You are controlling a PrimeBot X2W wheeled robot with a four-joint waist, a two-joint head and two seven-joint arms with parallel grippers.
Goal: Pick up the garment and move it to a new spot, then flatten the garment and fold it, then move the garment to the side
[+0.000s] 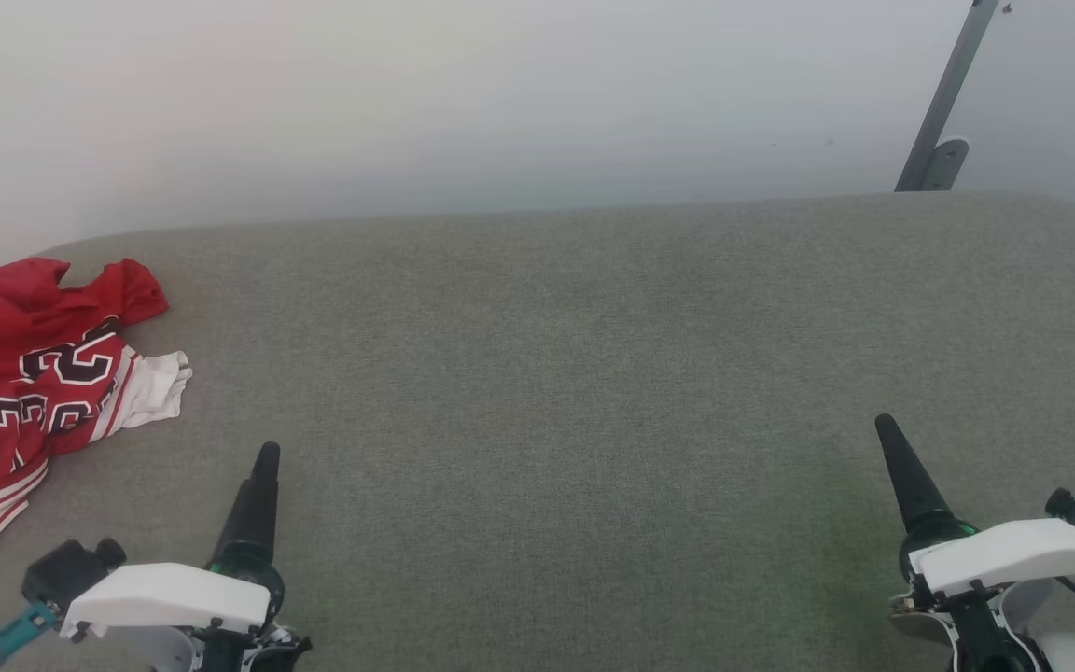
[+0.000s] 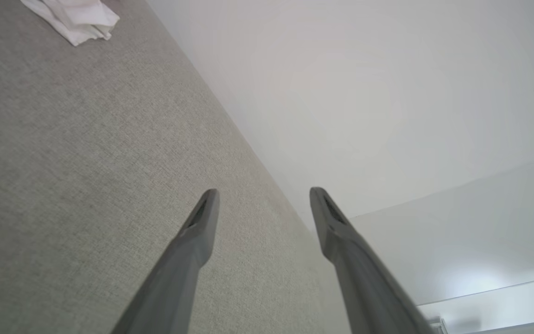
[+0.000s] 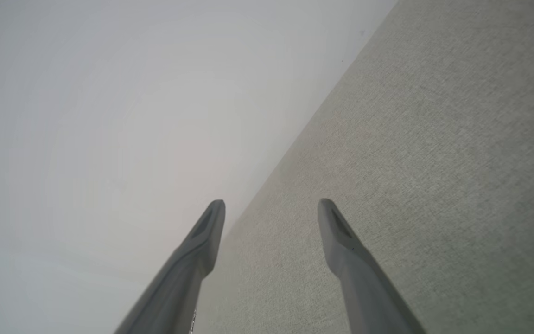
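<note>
Garment (image 1: 29, 392) lies crumpled on the grey table (image 1: 593, 355), near and to the left of the left jaws, well apart from the right jaws; both pairs gape empty, seemingly staged for pickup.

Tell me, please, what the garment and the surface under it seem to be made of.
The garment: probably thin, matte knit cloth; it lies crumpled in soft folds, with numerals that look printed. The surface: likely woven upholstery fabric, grey, matte; a fine weave grain shows in the wrist views.
</note>
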